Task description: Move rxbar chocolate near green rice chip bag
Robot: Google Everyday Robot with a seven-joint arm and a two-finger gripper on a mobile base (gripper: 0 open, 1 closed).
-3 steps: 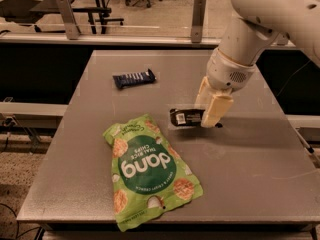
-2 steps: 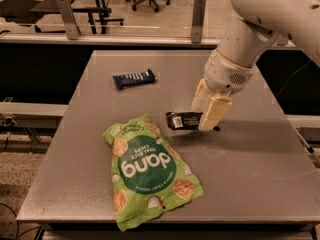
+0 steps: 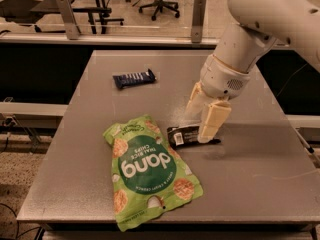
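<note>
So the rxbar chocolate [image 3: 186, 135] sits just past the middle of the desk [image 3: 250, 184], lying roughly flat with its white label patch at the 9 o'clock end. That end is right up against the top right edge of the green rice chip bag [image 3: 150, 171]. I can't tell if they actually touch. From the bag's centre, the bar is at about 1 o'clock.

Compared with a second ago, the bar has come down toward 6 o'clock and a touch toward 9, so the gap to the bag that was there before is pretty much gone. The bag itself hasn't budged.

The pincer [image 3: 197, 129] is open over the bar's 3 o'clock half, one finger on the far side and one on the near side. It has travelled along with the bar. The bar is lying on the desk.

The white arm [image 3: 250, 39] comes in from 1 o'clock. The dark blue snack bar [image 3: 134, 78] is well apart at 10 o'clock from the rxbar, same spot as before.
</note>
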